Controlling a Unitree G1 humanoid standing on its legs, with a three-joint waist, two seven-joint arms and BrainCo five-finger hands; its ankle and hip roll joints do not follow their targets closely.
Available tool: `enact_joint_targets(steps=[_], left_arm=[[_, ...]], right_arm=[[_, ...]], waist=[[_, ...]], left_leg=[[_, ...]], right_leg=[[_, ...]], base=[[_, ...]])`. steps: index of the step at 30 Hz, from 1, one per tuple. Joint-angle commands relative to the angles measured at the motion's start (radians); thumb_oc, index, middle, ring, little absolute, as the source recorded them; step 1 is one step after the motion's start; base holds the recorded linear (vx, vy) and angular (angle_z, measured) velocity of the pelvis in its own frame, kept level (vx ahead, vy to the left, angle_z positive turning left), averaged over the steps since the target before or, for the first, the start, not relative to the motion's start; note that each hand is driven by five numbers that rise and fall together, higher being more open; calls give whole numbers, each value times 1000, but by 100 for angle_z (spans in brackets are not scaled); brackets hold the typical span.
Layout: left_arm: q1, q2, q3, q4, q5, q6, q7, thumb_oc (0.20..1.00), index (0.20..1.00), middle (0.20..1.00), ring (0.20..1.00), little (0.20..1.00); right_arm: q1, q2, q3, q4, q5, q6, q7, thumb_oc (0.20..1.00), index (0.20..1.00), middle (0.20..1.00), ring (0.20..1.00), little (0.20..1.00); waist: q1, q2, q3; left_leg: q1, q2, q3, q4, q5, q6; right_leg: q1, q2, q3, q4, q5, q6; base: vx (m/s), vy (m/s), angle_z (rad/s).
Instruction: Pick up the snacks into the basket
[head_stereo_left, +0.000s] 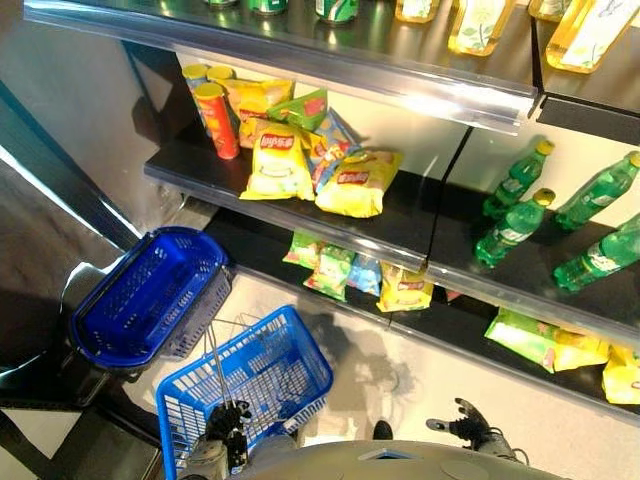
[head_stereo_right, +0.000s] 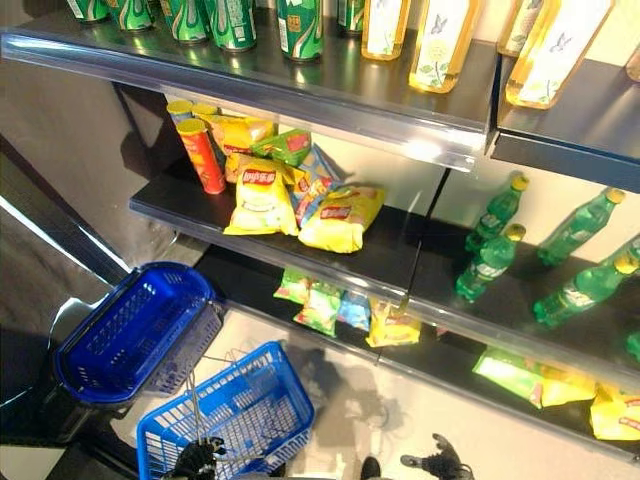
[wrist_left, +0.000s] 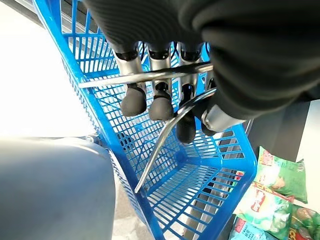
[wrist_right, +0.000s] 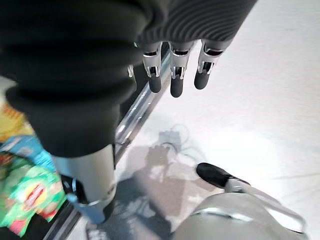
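The left hand (wrist_left: 165, 95) curls its fingers round the wire handles (wrist_left: 150, 76) of the light blue basket (head_stereo_left: 270, 375), which hangs low in front of the shelves. The right hand (head_stereo_left: 462, 424) hangs free over the floor with relaxed fingers, grasping nothing. The snacks are on the shelves: yellow chip bags (head_stereo_left: 275, 165) by the red chip can (head_stereo_left: 218, 120) at the middle shelf's left end, and green snack bags (head_stereo_left: 330, 270) along the bottom shelf's front edge. A darker blue basket (head_stereo_left: 150, 295) sits tilted left of the shelves.
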Motion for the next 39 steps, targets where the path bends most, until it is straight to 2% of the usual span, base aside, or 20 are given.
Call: enact_joint_targets(steps=[1,3,9,13,18,25,27,30,36,39], left_arm=[[5,2,11,11,52,-47,9,200,200,200,200,200],[15,5,10,3,55,-53,7,200,200,200,200,200],[38,15,8,-7,41,-62,8,200,200,200,200,200],[36,20,-4,-32,22,-67,12,200,200,200,200,200],[16,34,-28,-61,-2,-77,25,200,200,200,200,200],[-30,56,-54,-77,-32,-84,57,200,200,200,200,200],[-50,69,-64,-78,-51,-86,66,200,200,200,200,200],[-56,78,-78,-86,-59,-90,69,200,200,200,200,200],[-73,83,-104,-106,-82,-98,89,200,200,200,200,200],[-96,81,-126,-121,-96,-105,121,200,200,200,200,200]], right_arm=[[-19,-19,66,-119,-76,-36,23,1000,1000,1000,1000,1000],[-12,-36,83,-162,-90,-47,40,1000,1000,1000,1000,1000],[5,-102,149,-476,-111,-71,108,1000,1000,1000,1000,1000],[4,-144,164,-620,-85,-79,134,1000,1000,1000,1000,1000],[-16,-197,182,-791,-50,-91,153,1000,1000,1000,1000,1000],[-68,-274,230,-1009,66,-116,200,1000,1000,1000,1000,1000],[-92,-321,256,-1141,162,-128,243,1000,1000,1000,1000,1000],[-136,-358,267,-1241,231,-140,257,1000,1000,1000,1000,1000],[-170,-344,233,-1348,299,-162,192,1000,1000,1000,1000,1000],[-210,-274,201,-1386,296,-180,95,1000,1000,1000,1000,1000]], waist=[[23,-42,21],[26,-44,16],[32,-55,8],[37,-61,26],[43,-64,79],[52,-71,149],[56,-75,174],[61,-78,189],[65,-77,204],[64,-76,213]], left_leg=[[10,-23,-20,-22,-24,25],[13,-23,-21,-22,-25,24],[13,-22,-25,-21,-26,23],[-3,-25,-34,-15,-24,25],[-39,-29,-46,3,-19,30],[-92,-30,-50,42,-18,31],[-113,-31,-50,67,-23,31],[-135,-28,-51,94,-31,33],[-165,-26,-48,129,-43,35],[-188,-28,-48,149,-47,37]], right_leg=[[-42,-37,9,31,44,50],[-39,-37,6,31,43,52],[-34,-39,-4,32,39,60],[-50,-41,-14,50,31,60],[-82,-47,-25,80,24,60],[-125,-51,-31,106,23,59],[-140,-54,-30,124,20,58],[-158,-57,-32,143,15,57],[-181,-62,-34,166,9,58],[-205,-64,-36,188,4,58]], base=[[0,0,0],[0,0,0],[0,0,0],[-23,3,7],[-69,12,16],[-66,15,8],[-39,15,5],[-19,5,3],[-14,7,3],[-22,11,-2]])
